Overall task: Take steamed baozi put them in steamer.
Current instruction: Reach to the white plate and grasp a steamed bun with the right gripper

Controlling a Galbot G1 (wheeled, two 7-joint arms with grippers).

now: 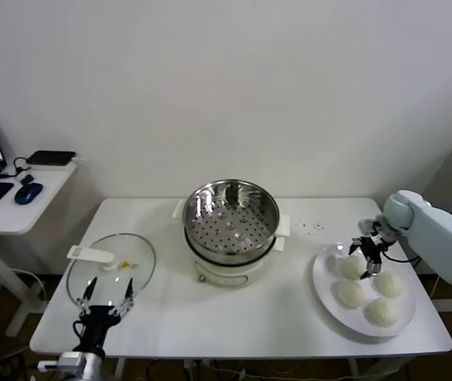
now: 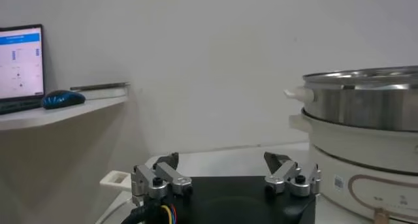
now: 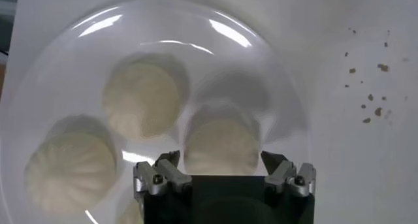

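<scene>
Several cream-white baozi lie on a white plate [image 1: 326, 275] at the table's right. My right gripper [image 1: 369, 254] is open and hangs just above the plate, its jaws on either side of the nearest-to-steamer baozi [image 1: 351, 267], not closed on it. In the right wrist view this baozi [image 3: 222, 142] sits between the open fingertips of the right gripper [image 3: 221, 159], with two more baozi [image 3: 144, 101] [image 3: 68, 170] beside it. The steamer [image 1: 230, 218], a shiny pot with an empty perforated tray, stands mid-table. My left gripper [image 1: 107, 298] is open and empty at the table's front left.
A round glass lid [image 1: 111, 274] with a white handle lies flat just beyond the left gripper. The steamer's side [image 2: 366, 121] shows in the left wrist view. A side desk [image 1: 20, 202] with laptop, phone and mouse stands at the left. Crumbs dot the table near the plate.
</scene>
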